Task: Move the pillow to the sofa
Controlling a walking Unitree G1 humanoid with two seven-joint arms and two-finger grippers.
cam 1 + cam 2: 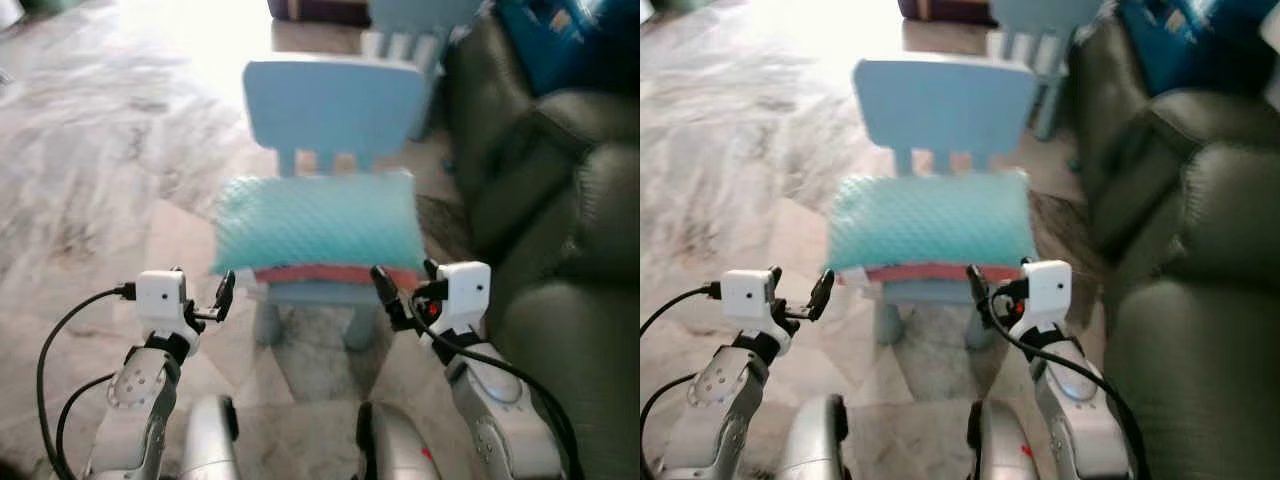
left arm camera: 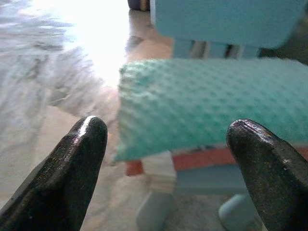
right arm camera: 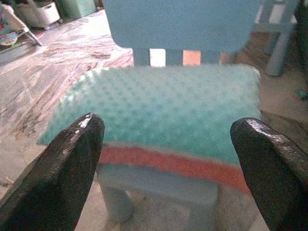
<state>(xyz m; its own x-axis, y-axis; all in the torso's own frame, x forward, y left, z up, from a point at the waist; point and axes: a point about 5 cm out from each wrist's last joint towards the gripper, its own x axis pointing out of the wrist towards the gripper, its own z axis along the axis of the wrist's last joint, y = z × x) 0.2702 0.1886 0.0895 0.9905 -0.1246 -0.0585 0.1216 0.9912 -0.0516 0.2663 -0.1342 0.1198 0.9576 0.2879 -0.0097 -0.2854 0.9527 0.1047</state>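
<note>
A teal, bumpy pillow (image 1: 315, 220) with a red lower edge lies flat on the seat of a light blue child's chair (image 1: 335, 100). The dark leather sofa (image 1: 570, 250) stands just right of the chair. My left gripper (image 1: 205, 293) is raised near the pillow's front left corner, open and apart from it. In the left wrist view that corner sits between the black fingers (image 2: 72, 163). My right gripper (image 1: 405, 283) hovers open at the pillow's front right corner, holding nothing. The right wrist view looks over the pillow (image 3: 168, 101) between its spread fingers (image 3: 67, 159).
Pale marble floor (image 1: 90, 160) spreads to the left and around the chair. A second light blue chair (image 1: 415, 30) stands behind the first. Something blue (image 1: 545, 40) lies on the sofa's far end. Boxes (image 3: 41, 12) stand at the room's far edge.
</note>
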